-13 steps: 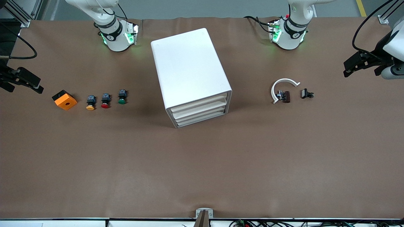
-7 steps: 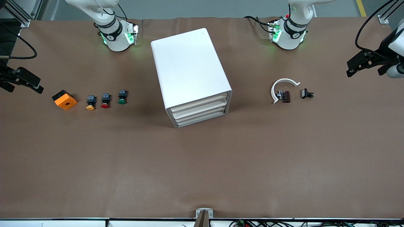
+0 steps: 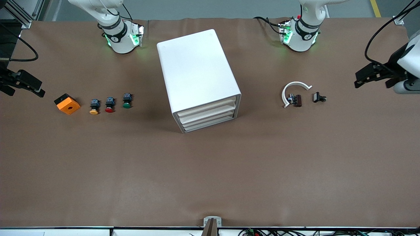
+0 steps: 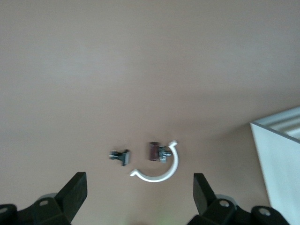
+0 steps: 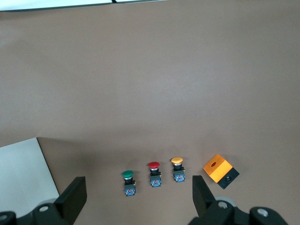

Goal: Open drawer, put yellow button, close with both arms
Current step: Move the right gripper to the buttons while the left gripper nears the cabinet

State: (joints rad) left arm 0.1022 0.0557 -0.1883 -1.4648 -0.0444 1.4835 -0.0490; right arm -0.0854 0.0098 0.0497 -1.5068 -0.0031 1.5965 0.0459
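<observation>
Nothing is underway yet: the drawer [image 3: 207, 107], topmost of three in the white cabinet [image 3: 197, 75], is sitting shut, its front facing the front camera and angled toward the left arm's end. The yellow button [image 3: 94, 107] is lying on the counter [image 3: 210, 177] beside the red button [image 3: 109, 105], cap toward the camera, long axis running near-to-far. The left gripper [image 3: 362, 76] and right gripper [image 3: 32, 88] are hovering at the counter's ends, jaws wide and empty. Next, one arm probably needs to reach the drawer front and pull.

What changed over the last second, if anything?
Only the left hand shifted: it drew slightly outward, then came back a little toward the cabinet, open and empty. The right hand, the yellow button and the shut drawer stayed put.
</observation>
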